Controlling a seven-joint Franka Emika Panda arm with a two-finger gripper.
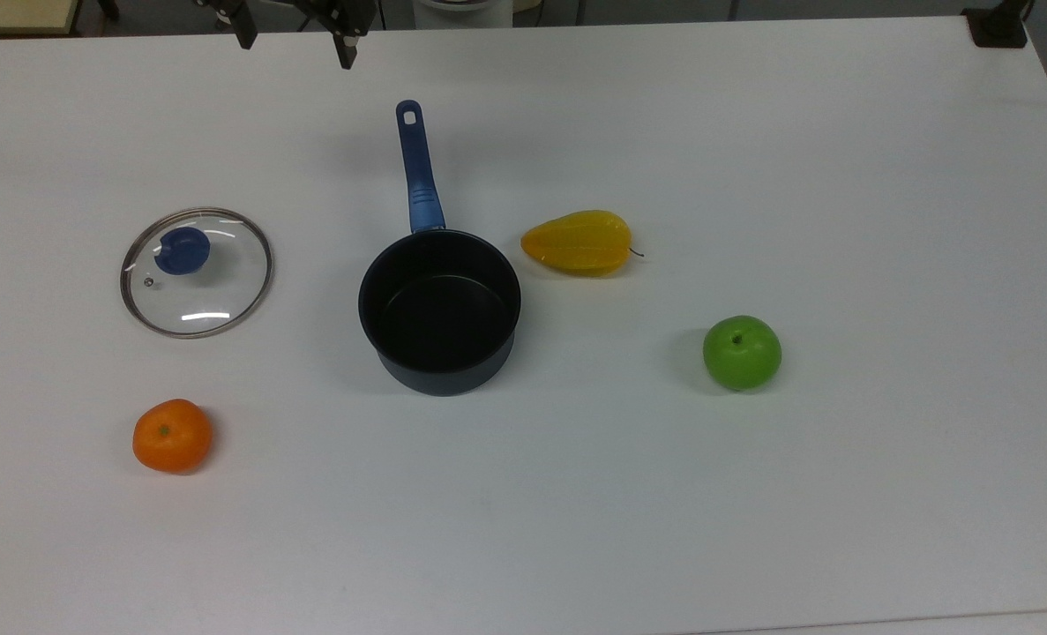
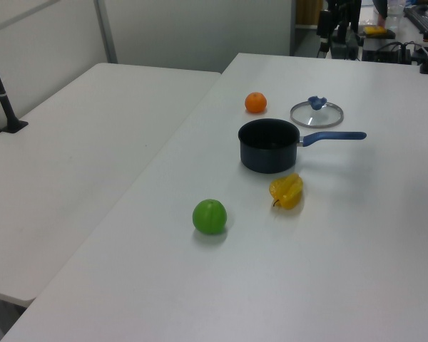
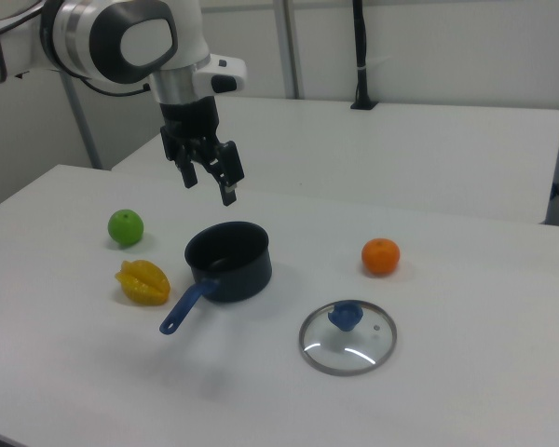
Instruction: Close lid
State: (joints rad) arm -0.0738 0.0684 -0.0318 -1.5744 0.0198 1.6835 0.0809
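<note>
Since the lid [image 1: 196, 272] lies flat on the white table [image 1: 752, 494], well apart from the saucepan [image 1: 440, 310] on the top view's left, our first job is to fetch it, and nothing of that job looks started. Our gripper [image 3: 208, 175] hangs high in the air with its fingers spread and nothing between them; in the right view it sits above and in front of the pan.

We judge the blue knob [image 1: 183, 250] to be the only sensible place to take hold, since the glass and metal rim lie flush on the table and offer no edge. We should come down straight over the knob, keep the fingers spread until they stand on either side of it, then pinch firmly, because smooth plastic may slip.

Once lifted, we should keep the lid level and carry it high enough to clear the pan's rim. The orange [image 1: 172, 436] sits near the lid, below it in the top view, so it should not trouble the path. The pan's blue handle [image 1: 418, 168] points away toward the far edge in the top view, so it too lies clear of a sideways carry. We should centre the lid over the pan's mouth before lowering, and let go only when the rim seats all round. The yellow fruit [image 1: 578, 242] rests just beside the pan, and the green apple [image 1: 742, 352] lies farther off.
</note>
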